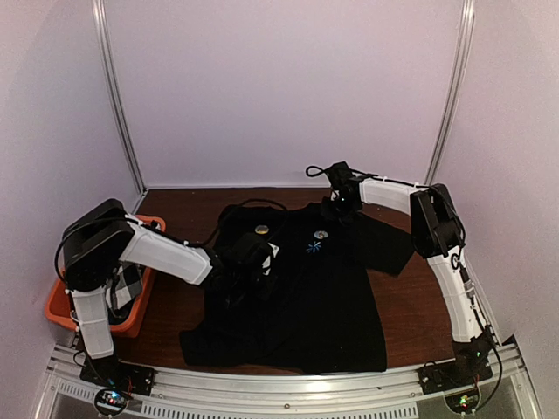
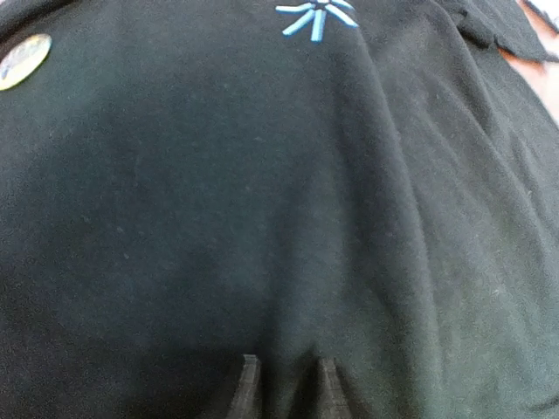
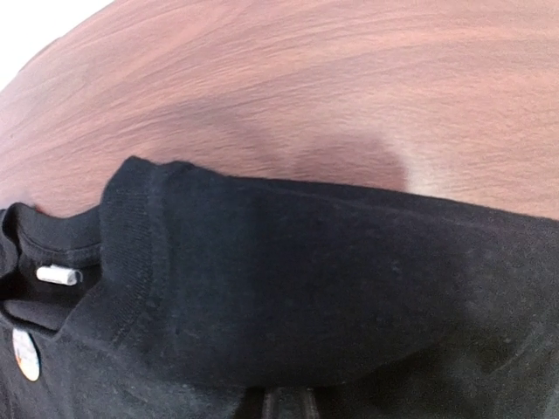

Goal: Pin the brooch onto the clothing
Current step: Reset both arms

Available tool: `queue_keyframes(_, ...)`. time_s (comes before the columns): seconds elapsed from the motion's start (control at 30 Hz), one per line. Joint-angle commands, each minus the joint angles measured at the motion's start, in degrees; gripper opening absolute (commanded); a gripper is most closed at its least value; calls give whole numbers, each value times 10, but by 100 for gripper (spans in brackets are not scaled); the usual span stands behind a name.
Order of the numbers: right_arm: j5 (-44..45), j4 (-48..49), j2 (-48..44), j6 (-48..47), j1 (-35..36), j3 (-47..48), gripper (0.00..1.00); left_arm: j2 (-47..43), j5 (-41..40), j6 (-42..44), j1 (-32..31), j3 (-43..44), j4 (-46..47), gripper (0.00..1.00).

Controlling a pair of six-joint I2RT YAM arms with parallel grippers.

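Observation:
The clothing (image 1: 297, 288), a black T-shirt with a light-blue starburst (image 1: 313, 247), lies spread on the table. Two round brooches rest on its chest: a yellowish brooch (image 1: 260, 230) and a pale brooch (image 1: 320, 234). My left gripper (image 1: 253, 262) is down on the shirt's left side; its fingers (image 2: 249, 384) stand close together with a ridge of black fabric (image 2: 288, 262) pinched between them. The yellowish brooch (image 2: 24, 61) sits far left in that view. My right gripper (image 1: 341, 205) is at the shirt's right shoulder; a fold of shirt (image 3: 332, 297) covers nearly all of its fingertips (image 3: 281, 407).
An orange bin (image 1: 61, 305) holding a black-and-white checked cloth (image 1: 131, 284) stands at the left edge. Bare brown wood (image 1: 419, 297) shows right of the shirt. A white tag (image 3: 58, 275) sits inside the collar, with a round brooch (image 3: 26, 353) below it.

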Motion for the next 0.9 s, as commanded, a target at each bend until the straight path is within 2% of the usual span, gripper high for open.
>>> queue_keyframes(0.0,-9,-12,-5,-26,3,-4,17,-18,-32,3,-10,-4,-100,45)
queue_keyframes(0.03,0,-18,-17,-35,6,-6,21,-30,-53,7,-7,7,-109,58)
queue_keyframes(0.1,18,-30,-47,-51,9,-20,27,-57,-80,14,7,27,-124,72)
queue_keyframes(0.17,31,-32,-90,-61,9,-51,32,-89,-88,17,26,39,-132,82)
queue_keyframes(0.23,41,-23,-149,-70,9,-97,40,-126,-94,21,44,42,-143,88)
queue_keyframes(0.3,51,0,-219,-79,11,-171,47,-180,-111,27,54,35,-158,97)
queue_keyframes(0.33,58,11,-253,-84,12,-200,53,-205,-116,28,60,30,-169,98)
queue_keyframes(0.4,77,22,-325,-94,14,-253,78,-257,-116,26,73,17,-188,98)
queue_keyframes(0.43,85,24,-359,-99,15,-276,83,-284,-116,25,78,10,-202,98)
queue_keyframes(0.47,93,27,-393,-101,18,-303,98,-310,-119,26,82,3,-211,98)
queue_keyframes(0.67,107,63,-583,-116,44,-451,100,-427,-139,46,95,-33,-275,98)
queue_keyframes(0.87,147,58,-752,-143,95,-553,100,-537,-126,50,104,-106,-271,98)
